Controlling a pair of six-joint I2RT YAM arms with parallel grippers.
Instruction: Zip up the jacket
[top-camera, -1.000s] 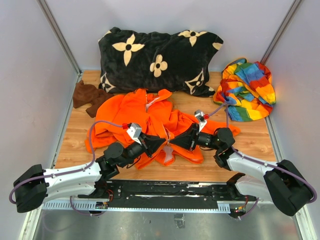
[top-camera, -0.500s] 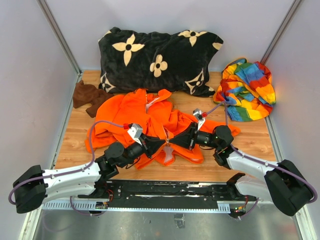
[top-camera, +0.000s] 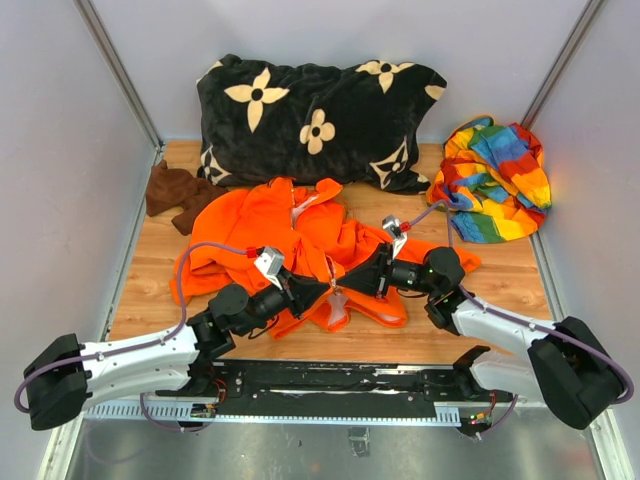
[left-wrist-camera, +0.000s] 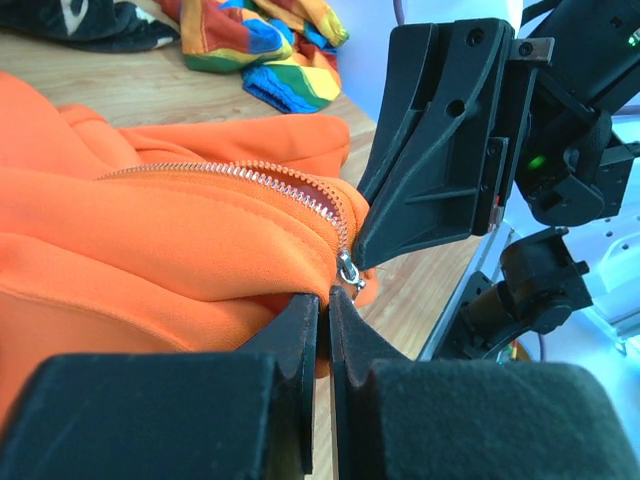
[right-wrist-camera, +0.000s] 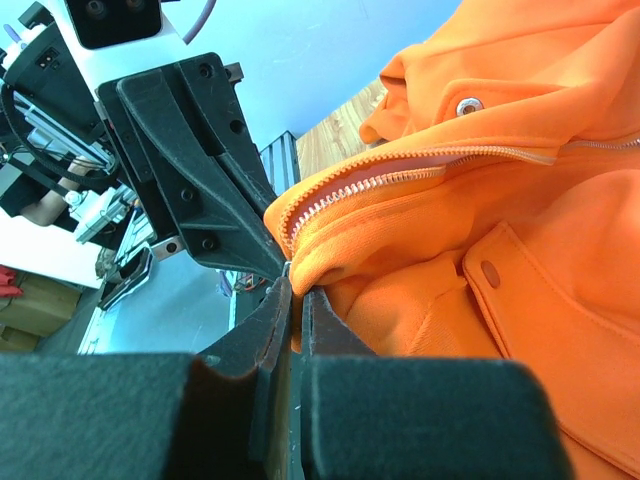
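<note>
**Nipped shut from both sides**

Underneath everything, a wooden table (top-camera: 140, 290) walled in by pale panels. Along its far edge, a big black pillow (top-camera: 320, 120) printed with cream flowers. Just in front of that, heaped across the middle of the table, the jacket (top-camera: 260, 225): bright orange fleece, crumpled, a flash of pale lining at the collar, near hem lying toward the arm bases. At the far right corner, apart from the jacket, a rainbow-striped cloth (top-camera: 495, 180) in a loose bundle. At the far left, just beside the jacket's edge, a small brown cloth (top-camera: 172, 195).

Reaching in low from the near edge, the left gripper (top-camera: 322, 290) and the right gripper (top-camera: 347, 285), pointed at each other, tips nearly meeting over the jacket's near hem. Left fingers (left-wrist-camera: 295, 340) closed down to a hairline slit, pinching the orange edge just under the zipper slider (left-wrist-camera: 348, 270). Right fingers (right-wrist-camera: 270, 320) closed just as tightly, with a fold of orange fleece caught between them.

Along that fold, a pale zipper strip (right-wrist-camera: 400, 180) with small metal teeth, curving away from both sets of tips. Further along in the right wrist view, a pocket flap (right-wrist-camera: 560, 330) with a round orange snap, and above the zipper a silver snap (right-wrist-camera: 468, 105).
</note>
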